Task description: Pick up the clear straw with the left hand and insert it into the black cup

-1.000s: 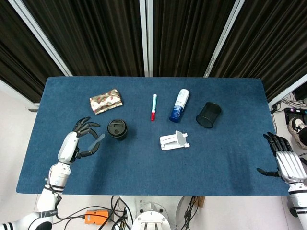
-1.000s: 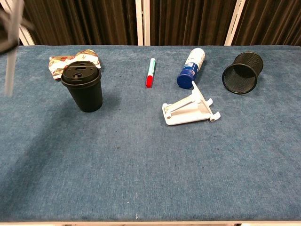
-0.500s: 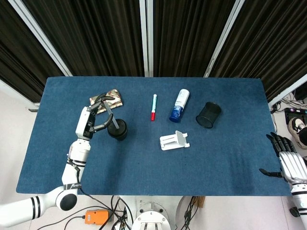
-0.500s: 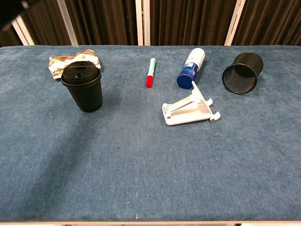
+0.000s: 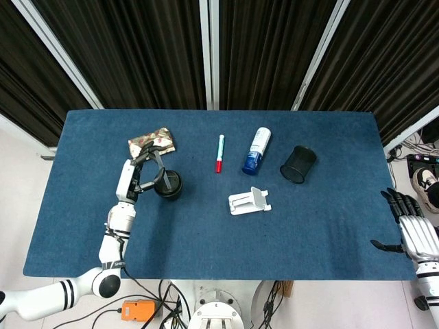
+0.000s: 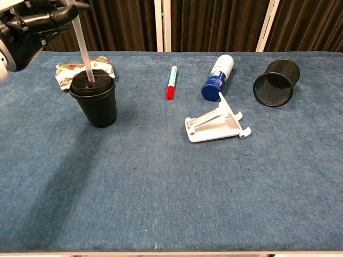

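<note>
Straw [image 6: 83, 48] being pinched in the left hand [image 6: 33, 20], clear and tilting slightly, lower end touching the lid of the black cup [image 6: 95, 99] just below and to the right of that hand. Fingers [image 5: 147, 156] curling around the upper part of the straw, hovering above the cup. Cannot tell whether the tip is already through the lid opening. Standing upright on the blue counter [image 6: 161, 182], the cup, with a patterned packet [image 6: 67, 72] lying just behind it. Lying farther to the right of the holding hand: a red-tipped marker [image 6: 171, 83], a blue-and-white bottle [image 6: 218, 77] on its side, a white folding stand [image 6: 214, 124], and a black mesh holder [image 6: 276, 82] tipped over. Resting at the counter's right edge, well apart from everything, the right hand [image 5: 411, 229], fingers spread and holding nothing.
</note>
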Available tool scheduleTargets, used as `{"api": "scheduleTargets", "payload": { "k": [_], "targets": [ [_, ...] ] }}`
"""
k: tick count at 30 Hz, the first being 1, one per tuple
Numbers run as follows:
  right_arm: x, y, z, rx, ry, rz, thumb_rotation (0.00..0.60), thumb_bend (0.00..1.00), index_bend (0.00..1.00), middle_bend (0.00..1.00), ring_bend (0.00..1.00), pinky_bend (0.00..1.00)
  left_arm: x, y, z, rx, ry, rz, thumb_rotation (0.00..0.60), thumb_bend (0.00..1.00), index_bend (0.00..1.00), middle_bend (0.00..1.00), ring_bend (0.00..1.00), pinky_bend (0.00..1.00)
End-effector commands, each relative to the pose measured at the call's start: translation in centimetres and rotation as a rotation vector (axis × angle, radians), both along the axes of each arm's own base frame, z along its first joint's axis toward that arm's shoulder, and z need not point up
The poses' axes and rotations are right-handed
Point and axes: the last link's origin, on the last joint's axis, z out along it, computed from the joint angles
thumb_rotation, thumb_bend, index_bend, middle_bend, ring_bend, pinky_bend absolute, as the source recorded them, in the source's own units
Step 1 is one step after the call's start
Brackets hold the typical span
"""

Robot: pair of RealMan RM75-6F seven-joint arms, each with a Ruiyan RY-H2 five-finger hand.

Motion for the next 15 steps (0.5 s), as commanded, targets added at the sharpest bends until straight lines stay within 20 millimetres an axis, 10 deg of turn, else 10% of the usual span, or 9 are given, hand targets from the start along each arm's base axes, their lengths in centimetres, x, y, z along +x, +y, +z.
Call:
{"api": "scheduleTargets", "payload": {
  "k": [1, 15],
  "targets": [
    [0.0, 0.0, 0.1, -0.001, 0.001, 0.000, 0.600, 0.13, 0.00, 0.06, 0.00, 0.02, -0.5, 0.0, -0.2, -0.001, 0.004, 0.013, 0.600, 0.42, 0.62, 0.29, 0.05, 0.00],
    [-0.1, 0.0, 0.2, -0.007, -0.003, -0.004, 0.600, 0.13, 0.00, 0.06, 0.00, 0.02, -1.7, -0.3, -1.0, 0.001, 0.074, 0.023, 0.600, 0.41, 0.60, 0.29, 0.05, 0.00]
  ]
}}
